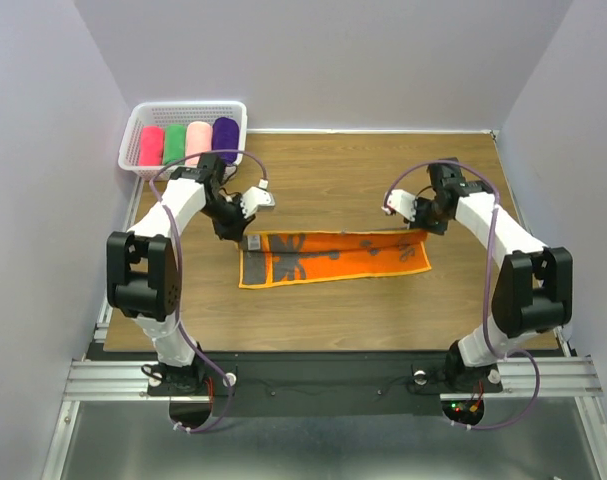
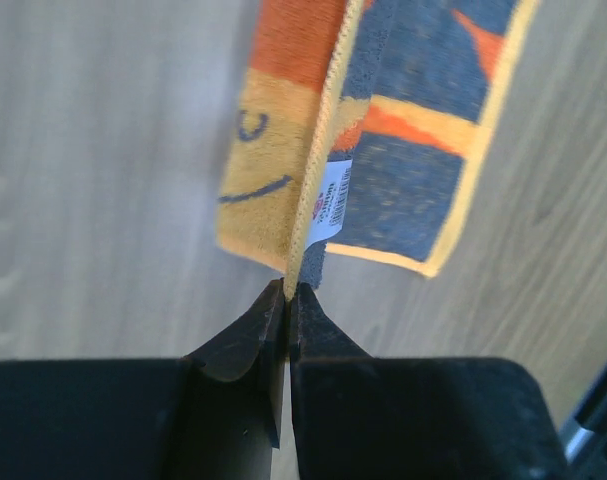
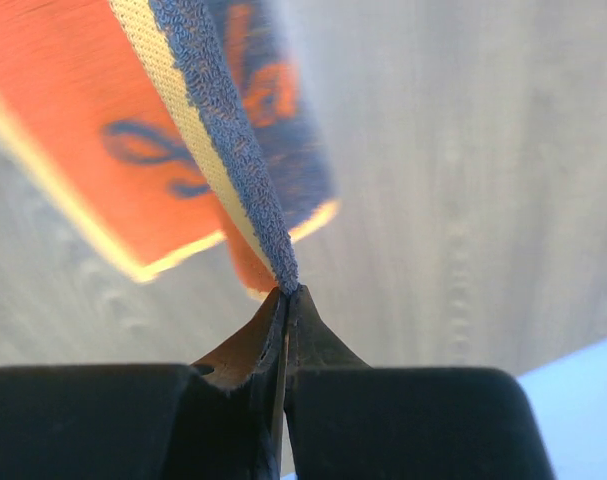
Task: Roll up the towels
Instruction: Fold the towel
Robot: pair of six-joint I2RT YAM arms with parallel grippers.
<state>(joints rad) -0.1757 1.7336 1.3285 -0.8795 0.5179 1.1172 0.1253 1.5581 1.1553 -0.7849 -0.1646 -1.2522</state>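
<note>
The orange towel [image 1: 333,258] lies mid-frame, long axis left-to-right; the left tool [image 2: 286,292] and right tool [image 3: 286,292] each clamp one end's edge.

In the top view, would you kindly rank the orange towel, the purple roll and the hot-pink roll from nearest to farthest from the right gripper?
1. The orange towel: corner pinched in the right gripper.
2. The purple roll: right end of the basket.
3. The hot-pink roll: basket's left end, farthest left.
</note>
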